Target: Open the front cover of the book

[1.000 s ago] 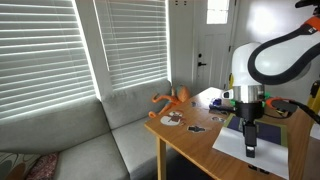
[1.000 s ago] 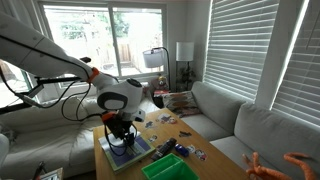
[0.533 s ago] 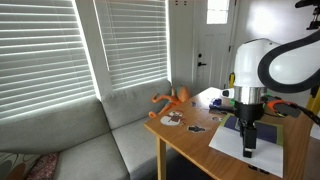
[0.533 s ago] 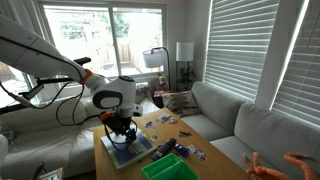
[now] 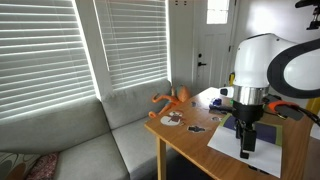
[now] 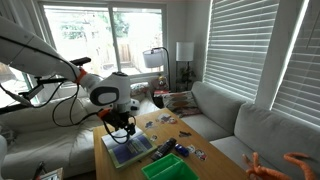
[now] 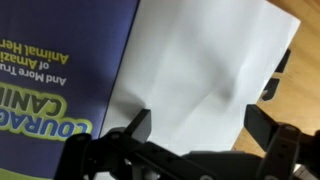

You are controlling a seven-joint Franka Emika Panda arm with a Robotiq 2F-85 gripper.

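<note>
The book (image 7: 55,75) lies flat on the wooden table (image 5: 185,140). In the wrist view a blue page with yellow lettering shows on the left. Next to it lies a white sheet (image 7: 205,65), which looks like the white inner side of the front cover; the printed side is hidden. My gripper (image 7: 203,128) is open, its two black fingers apart just above the white sheet and holding nothing. In both exterior views the gripper (image 5: 246,150) (image 6: 118,134) points down over the book (image 5: 232,140) (image 6: 127,152).
A bright green box (image 6: 168,168) stands at the table's near end. Small colourful cut-out pieces (image 6: 165,122) (image 5: 172,118) lie beside the book. An orange toy (image 5: 172,98) sits at the table edge by the grey sofa (image 5: 70,140).
The arm has shifted slightly along the book. The white sheet spreads about as wide and flat on the table as a second ago.
</note>
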